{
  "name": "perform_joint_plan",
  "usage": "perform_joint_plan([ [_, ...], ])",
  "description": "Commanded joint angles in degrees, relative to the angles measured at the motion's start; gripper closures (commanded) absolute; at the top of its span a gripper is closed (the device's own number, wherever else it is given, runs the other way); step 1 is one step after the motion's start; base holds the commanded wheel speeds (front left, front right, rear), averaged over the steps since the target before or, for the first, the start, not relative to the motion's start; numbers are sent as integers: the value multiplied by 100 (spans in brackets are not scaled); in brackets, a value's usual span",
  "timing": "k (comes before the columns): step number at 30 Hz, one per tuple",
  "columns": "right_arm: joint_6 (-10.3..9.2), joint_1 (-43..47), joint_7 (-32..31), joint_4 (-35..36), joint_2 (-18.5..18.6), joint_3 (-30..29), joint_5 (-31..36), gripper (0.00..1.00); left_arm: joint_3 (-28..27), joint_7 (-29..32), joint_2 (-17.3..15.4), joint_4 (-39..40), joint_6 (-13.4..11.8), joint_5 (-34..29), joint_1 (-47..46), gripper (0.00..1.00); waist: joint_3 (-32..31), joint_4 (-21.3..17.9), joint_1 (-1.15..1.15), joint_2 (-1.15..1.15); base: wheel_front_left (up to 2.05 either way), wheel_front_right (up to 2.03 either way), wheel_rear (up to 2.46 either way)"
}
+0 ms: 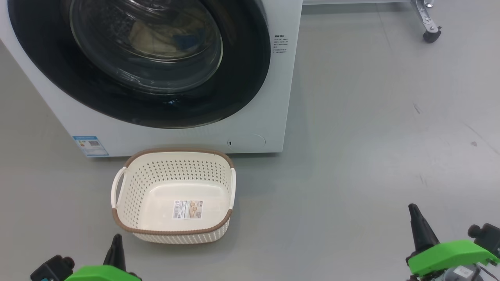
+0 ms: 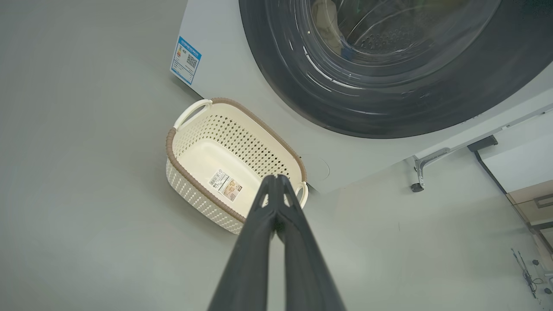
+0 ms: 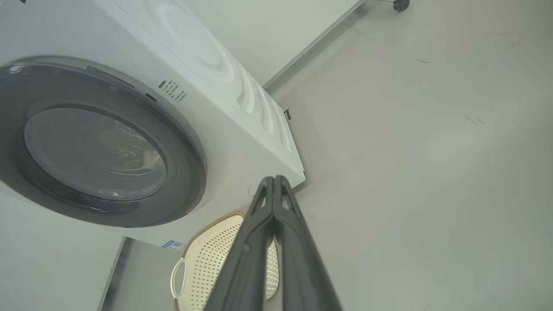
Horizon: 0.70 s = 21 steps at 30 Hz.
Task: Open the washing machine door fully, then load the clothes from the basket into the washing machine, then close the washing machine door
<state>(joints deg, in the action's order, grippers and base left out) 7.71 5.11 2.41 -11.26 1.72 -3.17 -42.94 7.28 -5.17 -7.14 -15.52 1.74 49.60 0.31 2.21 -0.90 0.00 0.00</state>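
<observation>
So the washing machine door (image 1: 242,78) is seen sitting flush against the front of the washing machine (image 1: 254,117), closed up. Through the glass, the clothes (image 1: 152,37) can be made out inside the drum, as cream fabric with a bit of blue. The basket (image 1: 175,151) is parked on the floor (image 1: 371,156) right in front of the washing machine, just below the door's bottom edge. Whether it's actually touching the front panel can't be told. Its bare bottom is fully exposed, with the label sticker (image 1: 188,209) on show. A blue energy sticker (image 1: 90,145) is stuck at the washing machine's lower left corner.

The left gripper (image 2: 275,177) is held further out from the washing machine than the basket, with its fingers pressed together tip to tip. The right gripper (image 3: 273,178) is held out to the right of the washing machine's right corner, with its fingers squeezed against each other too. A caster wheel (image 1: 431,36) is spotted on the floor well off to the washing machine's right.
</observation>
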Motion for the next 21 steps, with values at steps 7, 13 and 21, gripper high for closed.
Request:
perform_joint_plan([
  [7, -10, -361, -88, 113, 156, 8, -590, 100, -281, 119, 8, 158, 95, 480, -316, 100, -20, 9, 0, 0, 0, 0, 0],
  [13, -11, -429, -144, 79, 167, -3, -1000, 100, -379, 213, 44, 157, 139, 824, -346, 100, -36, 17, 0, 0, 0, 0, 0],
  [21, -13, -519, -221, 33, 181, -18, -1545, 100, -510, 338, 93, 156, 197, 1282, -387, 100, -59, 26, 0, 0, 0, 0, 0],
])
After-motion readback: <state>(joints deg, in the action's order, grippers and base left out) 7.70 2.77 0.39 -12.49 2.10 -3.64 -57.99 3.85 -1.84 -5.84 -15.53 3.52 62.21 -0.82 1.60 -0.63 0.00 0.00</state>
